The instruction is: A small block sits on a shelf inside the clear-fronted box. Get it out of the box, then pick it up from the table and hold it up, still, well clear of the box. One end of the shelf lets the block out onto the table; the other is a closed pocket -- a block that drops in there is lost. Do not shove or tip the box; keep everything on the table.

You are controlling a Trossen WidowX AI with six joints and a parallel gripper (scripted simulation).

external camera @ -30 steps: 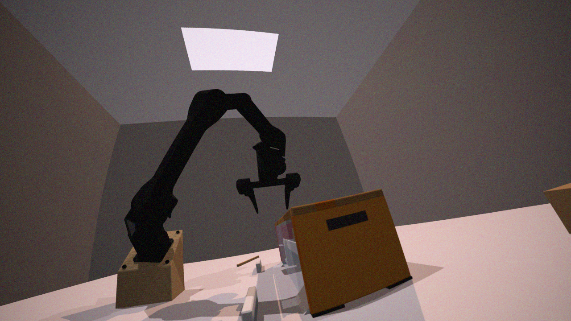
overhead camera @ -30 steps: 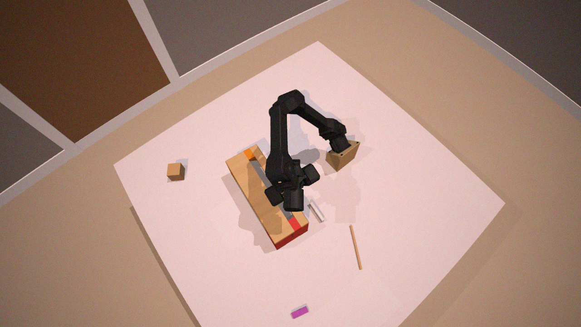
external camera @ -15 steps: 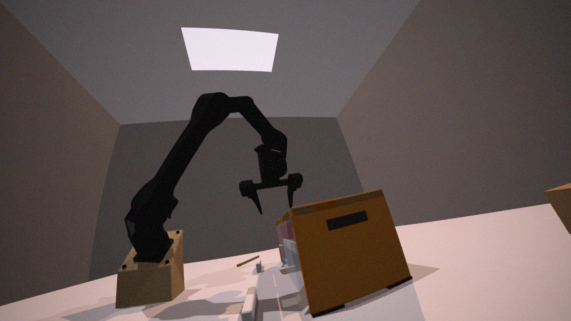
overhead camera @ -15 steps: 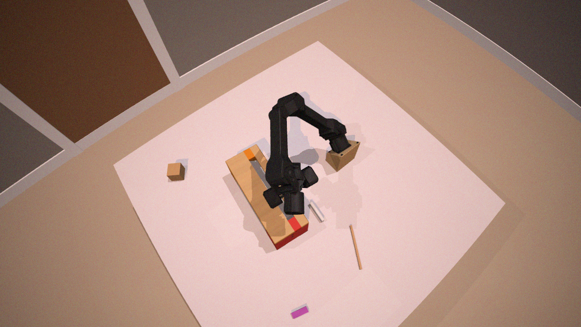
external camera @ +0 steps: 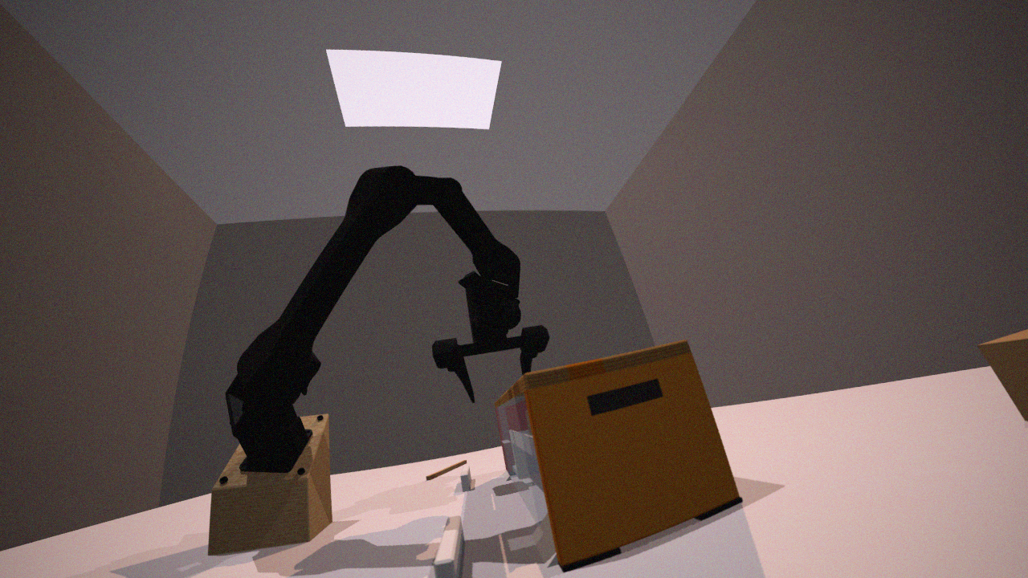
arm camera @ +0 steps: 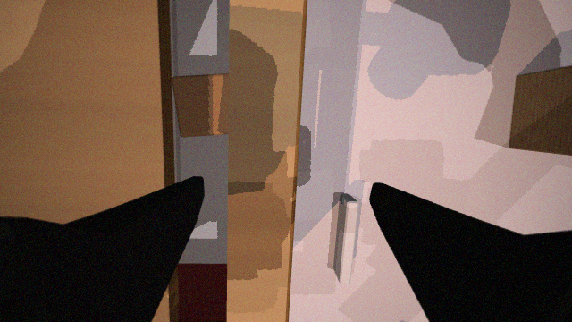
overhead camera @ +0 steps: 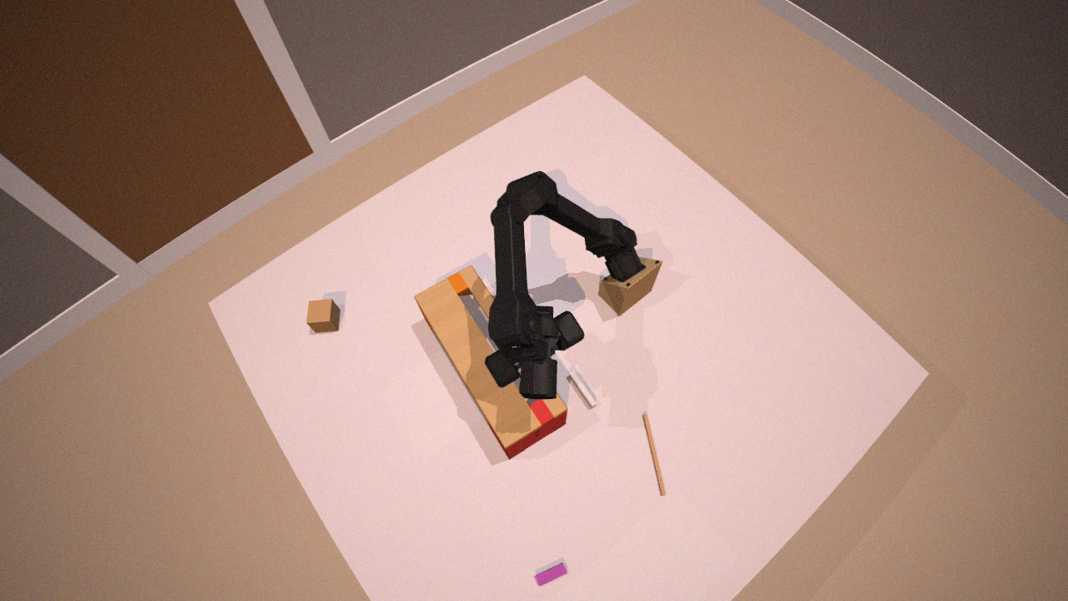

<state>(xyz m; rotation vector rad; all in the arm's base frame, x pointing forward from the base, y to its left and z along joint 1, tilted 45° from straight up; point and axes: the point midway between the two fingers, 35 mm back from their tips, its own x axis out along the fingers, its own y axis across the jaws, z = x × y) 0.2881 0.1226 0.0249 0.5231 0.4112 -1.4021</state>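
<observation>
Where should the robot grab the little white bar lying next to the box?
Probably from straight above, with the open gripper pinching the white bar across its narrow middle. It lies flat on the table beside the box, long and thin, so its long sides are the easiest to close on.

Tan box [overhead camera: 455, 329], black arm [overhead camera: 511, 254]
</observation>
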